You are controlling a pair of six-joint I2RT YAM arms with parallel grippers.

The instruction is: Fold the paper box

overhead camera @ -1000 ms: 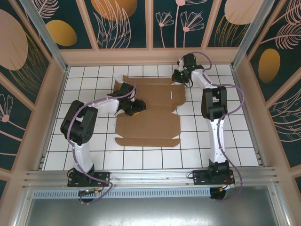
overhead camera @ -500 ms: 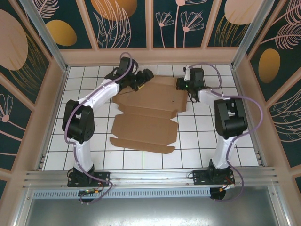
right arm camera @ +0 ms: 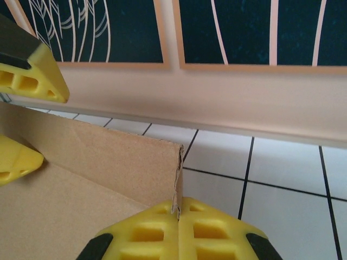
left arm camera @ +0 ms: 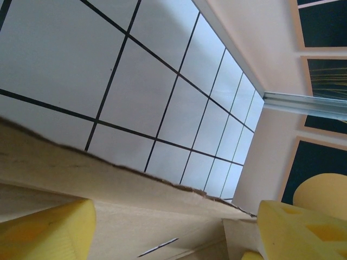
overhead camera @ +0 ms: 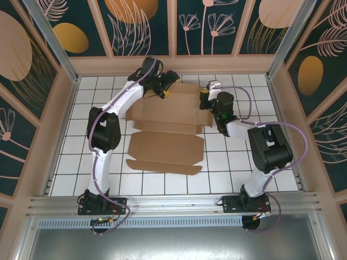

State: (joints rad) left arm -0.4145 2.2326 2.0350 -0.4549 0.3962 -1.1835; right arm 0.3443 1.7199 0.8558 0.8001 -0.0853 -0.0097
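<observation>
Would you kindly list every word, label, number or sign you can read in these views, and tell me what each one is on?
There is no readable text here.
On the paper box: nothing, it is plain brown cardboard with no print.
On the wall panels: leaf and flower drawings, no lettering.

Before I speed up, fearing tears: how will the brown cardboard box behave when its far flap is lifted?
The brown cardboard box probably hinges at its creases, panels staying stiff: the far flap stands raised. Likely light, being thin sheet. Its ragged edge may tear.
</observation>
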